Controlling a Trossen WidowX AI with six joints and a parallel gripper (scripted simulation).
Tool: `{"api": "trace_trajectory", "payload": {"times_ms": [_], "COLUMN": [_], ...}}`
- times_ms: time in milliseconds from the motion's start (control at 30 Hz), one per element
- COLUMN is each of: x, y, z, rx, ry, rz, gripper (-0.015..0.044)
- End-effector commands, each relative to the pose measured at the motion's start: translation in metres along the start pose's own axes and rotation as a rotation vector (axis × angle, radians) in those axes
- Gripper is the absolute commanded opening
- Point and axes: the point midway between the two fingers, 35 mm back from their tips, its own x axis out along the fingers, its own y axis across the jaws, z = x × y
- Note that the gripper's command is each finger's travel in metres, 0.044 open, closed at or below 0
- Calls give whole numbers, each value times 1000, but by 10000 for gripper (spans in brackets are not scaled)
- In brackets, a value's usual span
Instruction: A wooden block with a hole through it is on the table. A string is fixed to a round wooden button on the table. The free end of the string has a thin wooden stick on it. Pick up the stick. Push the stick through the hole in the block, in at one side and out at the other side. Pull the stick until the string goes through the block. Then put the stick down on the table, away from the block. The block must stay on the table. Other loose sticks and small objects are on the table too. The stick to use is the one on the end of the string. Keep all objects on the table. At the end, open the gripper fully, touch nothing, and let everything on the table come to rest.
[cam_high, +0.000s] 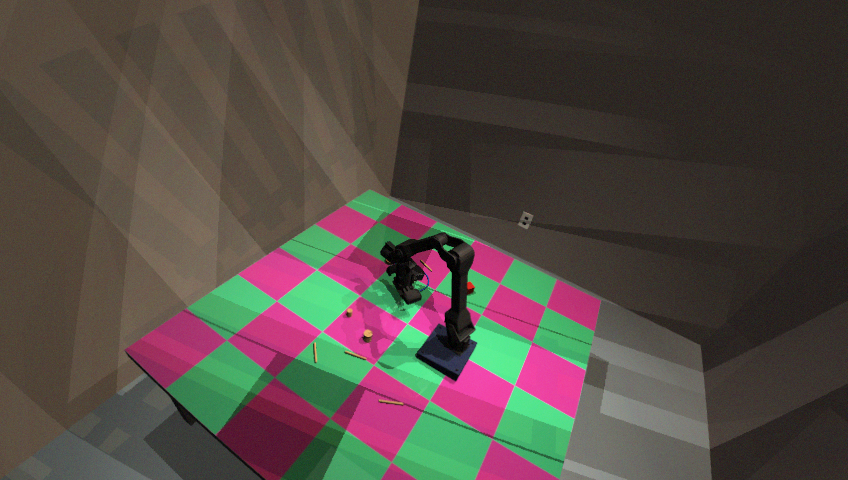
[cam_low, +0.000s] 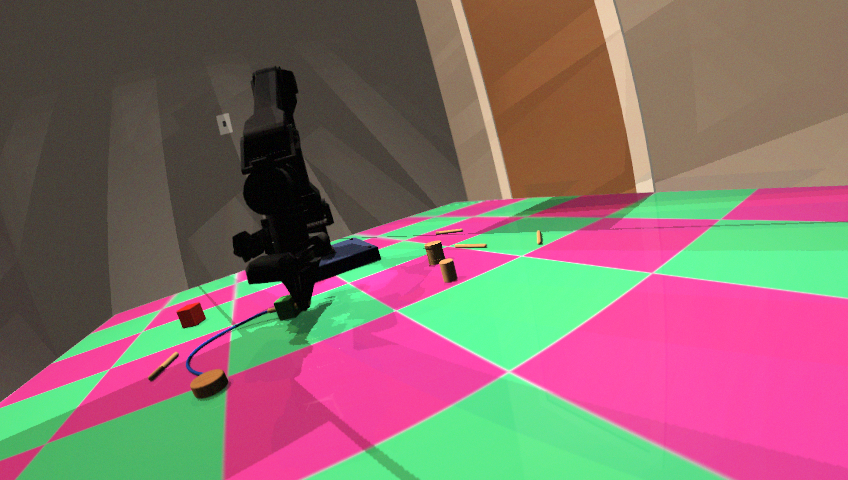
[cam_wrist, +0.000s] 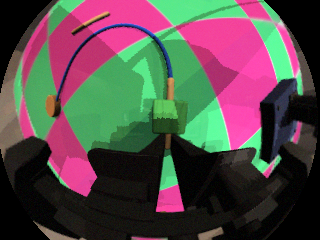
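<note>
Two ends of the stick (cam_wrist: 171, 89) show either side of the green block (cam_low: 286, 308) (cam_wrist: 165, 117) on the bench (cam_high: 470, 410) (cam_low: 508, 416) (cam_wrist: 240, 100); the jaws (cam_high: 410, 295) (cam_low: 304, 307), nearly shut, grip its near end, the blue string (cam_high: 426, 281) (cam_low: 220, 334) (cam_wrist: 123, 25) trailing from the other

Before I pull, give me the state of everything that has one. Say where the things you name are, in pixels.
Gripper (cam_low: 304, 308) (cam_wrist: 167, 136): shut on the stick
Stick (cam_wrist: 170, 88): through the block, poking out both sides
Block (cam_low: 286, 308) (cam_wrist: 165, 116): threaded by the stick
String (cam_low: 209, 340) (cam_wrist: 124, 25): curved, slack, not yet in the block
</note>
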Motion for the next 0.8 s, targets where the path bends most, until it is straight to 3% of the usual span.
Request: {"api": "trace_trajectory", "payload": {"times_ms": [0,767], "x": [-1,-2], "y": [1,2], "z": [0,-7], "rx": [6,6], "ry": [-2,-2], "rz": [0,-3], "gripper": [0,0]}}
